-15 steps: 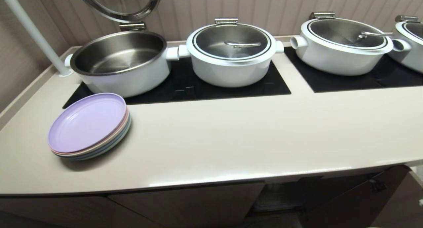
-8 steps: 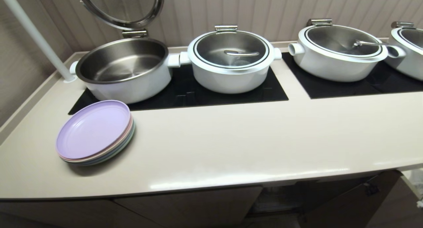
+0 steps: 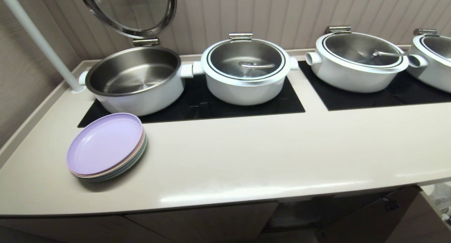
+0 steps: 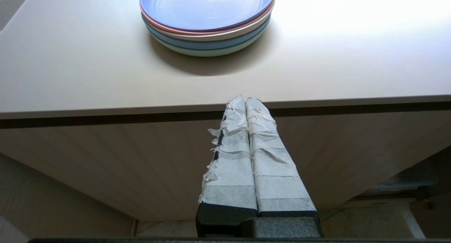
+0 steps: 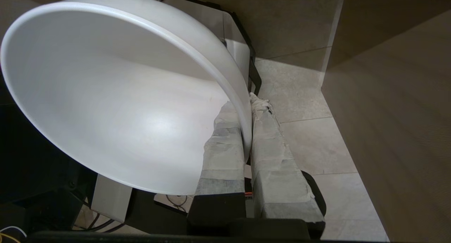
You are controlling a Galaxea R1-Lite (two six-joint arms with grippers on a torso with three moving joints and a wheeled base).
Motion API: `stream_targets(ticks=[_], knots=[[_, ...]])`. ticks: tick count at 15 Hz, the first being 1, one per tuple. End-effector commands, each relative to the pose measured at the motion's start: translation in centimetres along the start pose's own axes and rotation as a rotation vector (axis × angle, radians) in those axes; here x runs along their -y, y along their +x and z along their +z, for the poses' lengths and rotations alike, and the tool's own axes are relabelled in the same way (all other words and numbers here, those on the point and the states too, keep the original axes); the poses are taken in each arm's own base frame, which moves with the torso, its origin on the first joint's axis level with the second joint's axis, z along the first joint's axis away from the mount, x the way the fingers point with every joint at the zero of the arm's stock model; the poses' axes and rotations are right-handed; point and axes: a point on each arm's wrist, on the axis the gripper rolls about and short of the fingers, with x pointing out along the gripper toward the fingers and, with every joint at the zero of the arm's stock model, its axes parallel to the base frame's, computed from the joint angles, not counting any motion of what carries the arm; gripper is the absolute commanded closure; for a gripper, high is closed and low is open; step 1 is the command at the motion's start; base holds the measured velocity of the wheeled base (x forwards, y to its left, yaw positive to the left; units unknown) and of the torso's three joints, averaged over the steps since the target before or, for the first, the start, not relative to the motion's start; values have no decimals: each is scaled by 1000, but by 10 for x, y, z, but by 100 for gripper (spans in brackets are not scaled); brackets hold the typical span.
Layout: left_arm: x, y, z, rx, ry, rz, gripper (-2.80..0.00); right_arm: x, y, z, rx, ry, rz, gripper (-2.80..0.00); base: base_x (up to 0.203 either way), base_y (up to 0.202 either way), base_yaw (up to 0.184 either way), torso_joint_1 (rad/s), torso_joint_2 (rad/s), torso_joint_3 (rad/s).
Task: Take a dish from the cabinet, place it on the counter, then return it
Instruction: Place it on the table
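Note:
The dish (image 5: 116,105), a white bowl, hangs tilted above the tiled floor, with my right gripper (image 5: 246,104) shut on its rim, one taped finger inside and one outside. A fluted cabinet door (image 5: 405,112) stands close beside it. Neither arm shows in the head view, where the beige counter (image 3: 246,158) runs across with the cabinet (image 3: 197,222) below it. My left gripper (image 4: 245,100) is shut and empty, parked level with the counter's front edge (image 4: 88,109).
Lilac-topped pastel plates (image 3: 105,146) (image 4: 208,21) sit on the counter's left. An open steel pot (image 3: 135,79) and lidded white pots (image 3: 246,70) (image 3: 359,61) stand on black cooktop panels. A white pole (image 3: 38,38) rises at the left. An open cabinet door (image 3: 373,215) shows at lower right.
The whole head view has slid downward and a little right in the picture, so the camera has moved. Pots and plates keep their places on the counter.

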Motion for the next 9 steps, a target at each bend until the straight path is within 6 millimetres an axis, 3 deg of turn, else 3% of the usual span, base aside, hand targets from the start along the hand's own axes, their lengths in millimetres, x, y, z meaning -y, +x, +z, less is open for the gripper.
stream_targets(ticks=[1,9], knots=[[0,0,0,0,-1,1,0,0,1,0,-14,2,5,0,0,0,0,80,-166,-80],[0,0,0,0,-1,1,0,1,2,3,-42,11,3,0,0,0,0,32,-64,-33]])
